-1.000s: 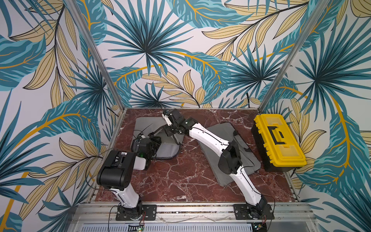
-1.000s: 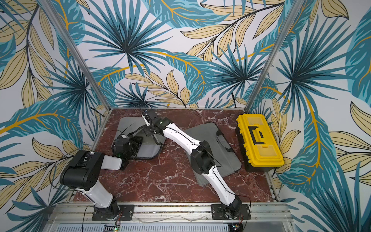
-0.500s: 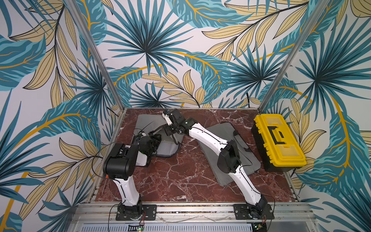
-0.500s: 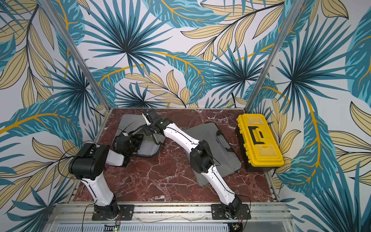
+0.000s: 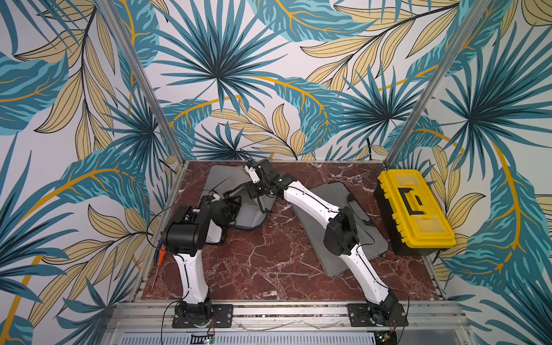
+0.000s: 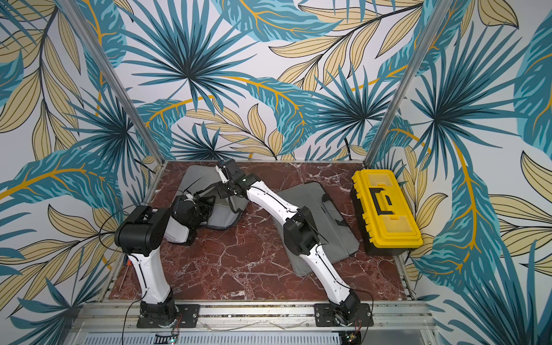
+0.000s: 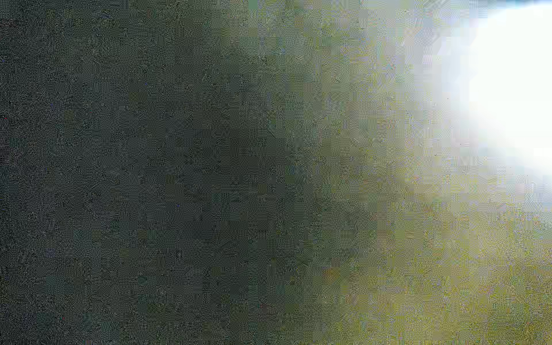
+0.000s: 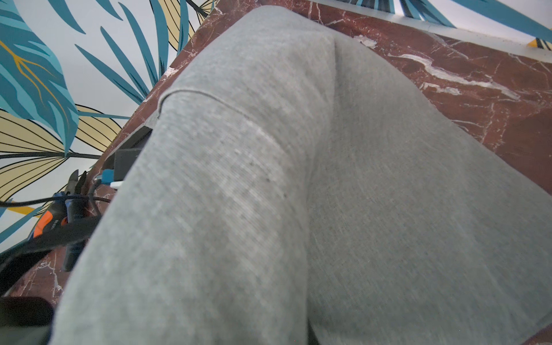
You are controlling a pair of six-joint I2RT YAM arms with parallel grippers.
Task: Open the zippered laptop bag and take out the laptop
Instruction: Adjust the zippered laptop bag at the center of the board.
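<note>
The grey laptop bag (image 5: 221, 182) (image 6: 197, 179) lies at the back left of the table. My right gripper (image 5: 254, 192) (image 6: 224, 191) is at its upper flap, which stands lifted there; the grey cloth (image 8: 298, 179) fills the right wrist view and hides the jaws. My left gripper (image 5: 231, 206) (image 6: 206, 206) reaches in under that raised flap from the front left, fingers hidden. The left wrist view is only dark blur with a bright glare on one side. The laptop is hidden.
A second grey bag (image 5: 367, 233) (image 6: 337, 236) lies under my right arm at centre right. A yellow toolbox (image 5: 415, 209) (image 6: 385, 209) stands along the right edge. An orange-handled tool (image 5: 161, 257) (image 8: 44, 224) lies by the left rail.
My left arm has risen at the elbow and pushed its gripper rightward, further under the flap. The right arm and the raised flap have shifted slightly toward the back right.
</note>
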